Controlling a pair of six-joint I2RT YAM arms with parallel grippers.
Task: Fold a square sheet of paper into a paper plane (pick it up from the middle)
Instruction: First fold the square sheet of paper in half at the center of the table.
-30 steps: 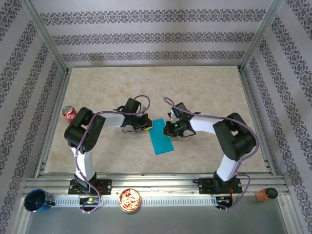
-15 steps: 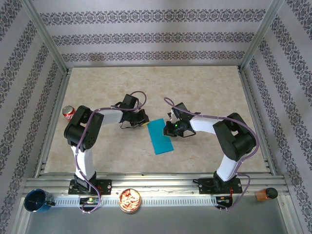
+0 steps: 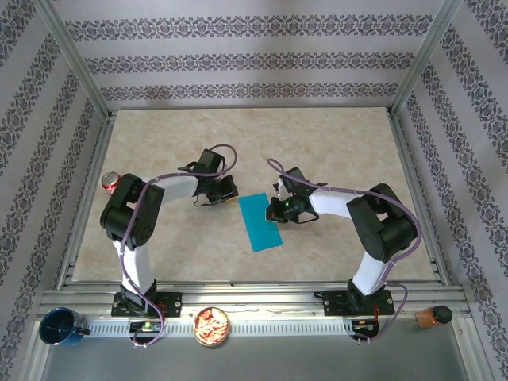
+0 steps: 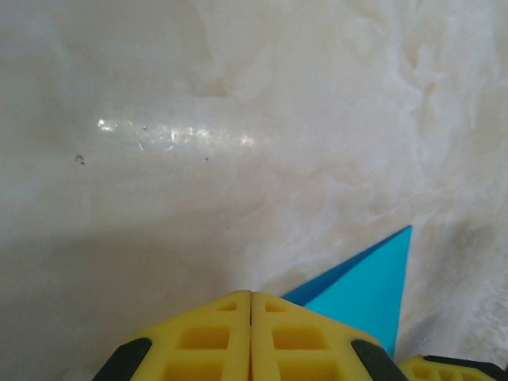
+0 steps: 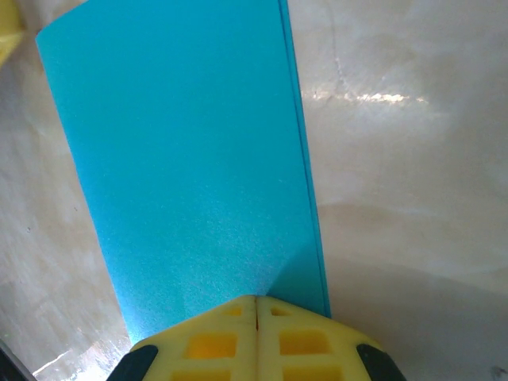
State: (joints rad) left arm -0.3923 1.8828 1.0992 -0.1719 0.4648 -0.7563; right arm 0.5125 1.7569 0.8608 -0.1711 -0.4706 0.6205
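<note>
**Top external:** The sheet of paper (image 3: 260, 223) lies on the counter (image 3: 333, 151) at mid-frame, between the two arms. It reads as a narrow rectangle, with the long side running from upper left to lower right. The left end effector (image 3: 230, 191) sits just beside the paper's upper-left corner, fingers pressed together. The right end effector (image 3: 275, 209) is low over the paper's right edge, also pressed together; I can't tell from here whether it touches the paper. A red soda can (image 3: 109, 182) stands at frame left, half hidden by the left arm. Along the bottom rail are a dark blue cup (image 3: 59, 327) at lower left, a bowl of snacks (image 3: 212, 326) to its right, and a brown bottle (image 3: 432, 316) at lower right.

**Left wrist:** The yellow fingers (image 4: 202, 341) are closed flush at bottom centre. A pointed corner of the paper shows at lower right, its layers gaping apart, just right of the fingertips. A bit of another yellow finger (image 4: 452, 369) shows in the bottom-right corner.

**Right wrist:** The yellow fingers (image 5: 206, 341) are closed flush at bottom centre, tips over the paper's near edge. The paper fills the left and centre of the frame. Its right side shows a doubled edge, two layers stacked. Bare counter shows on the right. A yellow sliver (image 5: 6, 40) sits at the upper-left edge.
</note>
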